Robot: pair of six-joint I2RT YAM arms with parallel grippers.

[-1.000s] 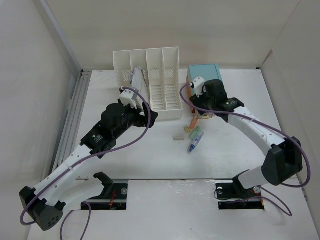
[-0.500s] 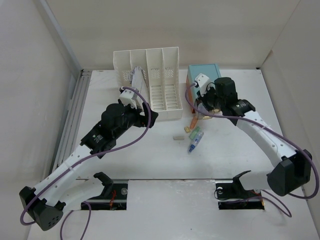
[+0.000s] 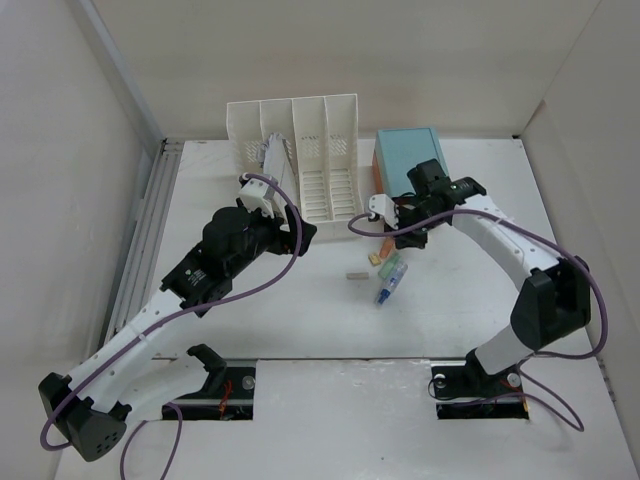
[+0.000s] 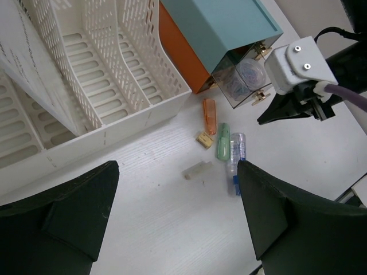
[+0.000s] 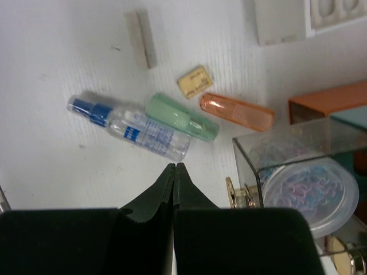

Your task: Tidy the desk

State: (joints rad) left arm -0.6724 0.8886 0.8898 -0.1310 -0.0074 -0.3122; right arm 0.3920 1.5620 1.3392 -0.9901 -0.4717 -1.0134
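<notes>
The flat matte white desk (image 3: 300,320) spans the scene, with a grey metal rail (image 3: 150,220) along its left edge. The left gripper (image 4: 175,189) is spread wide and empty. The right gripper (image 5: 174,169) is clenched on nothing, near a clear blue-capped spray bottle (image 5: 129,127).

The left arm (image 3: 190,280) is reaching diagonally forward and inward from its base, and the left pincer (image 4: 178,167) is hanging with its two fingers spread wide, gripping nothing. The right arm (image 3: 510,250) is folding sharply at the elbow, and the right pincer (image 5: 174,167) is pointing downward, fingers pressed together, empty.
</notes>
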